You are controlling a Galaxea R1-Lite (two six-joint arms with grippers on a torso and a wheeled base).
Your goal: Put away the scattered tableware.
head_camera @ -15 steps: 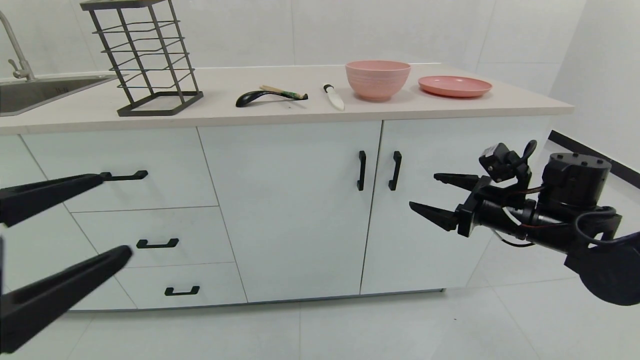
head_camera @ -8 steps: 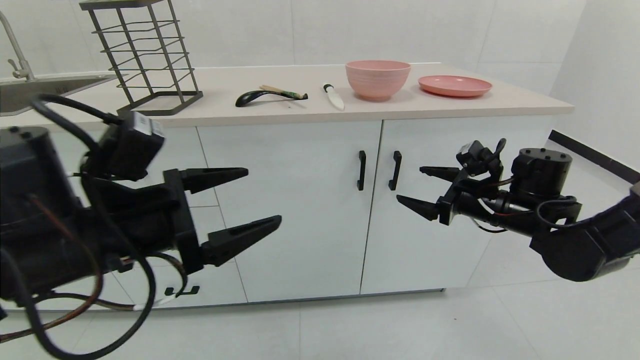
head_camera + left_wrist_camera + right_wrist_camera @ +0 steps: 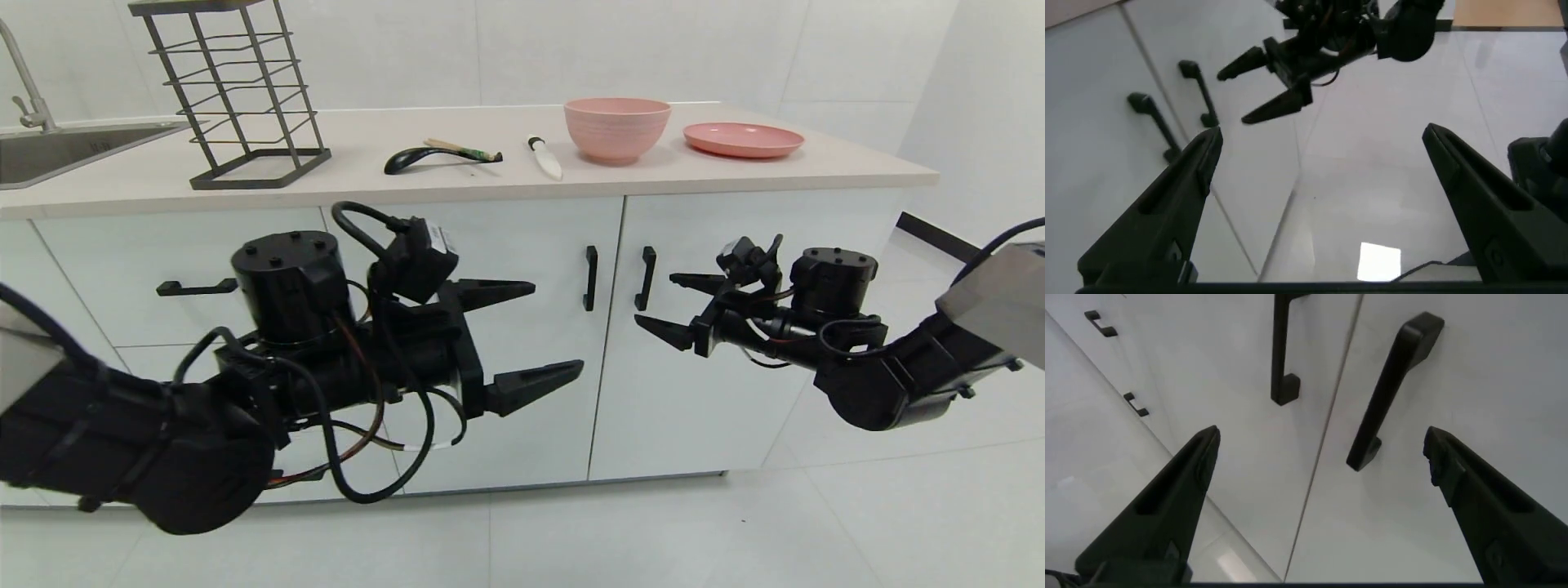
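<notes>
On the counter (image 3: 735, 175), the spoon (image 3: 408, 158) and chopsticks (image 3: 461, 149) are lying crosswise, the knife (image 3: 545, 158) front-to-back with its white end forward, beside the bowl (image 3: 616, 129) and plate (image 3: 743, 140). Below, the left gripper (image 3: 558, 327) and right gripper (image 3: 654, 300) are hovering level, the 2 spread open and empty.

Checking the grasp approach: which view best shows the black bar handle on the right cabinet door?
The right wrist view: the black bar handle shows whole and close, ahead of the open right gripper. The head view shows it small, near that gripper; the left wrist view shows it distant, at a slant.
</notes>
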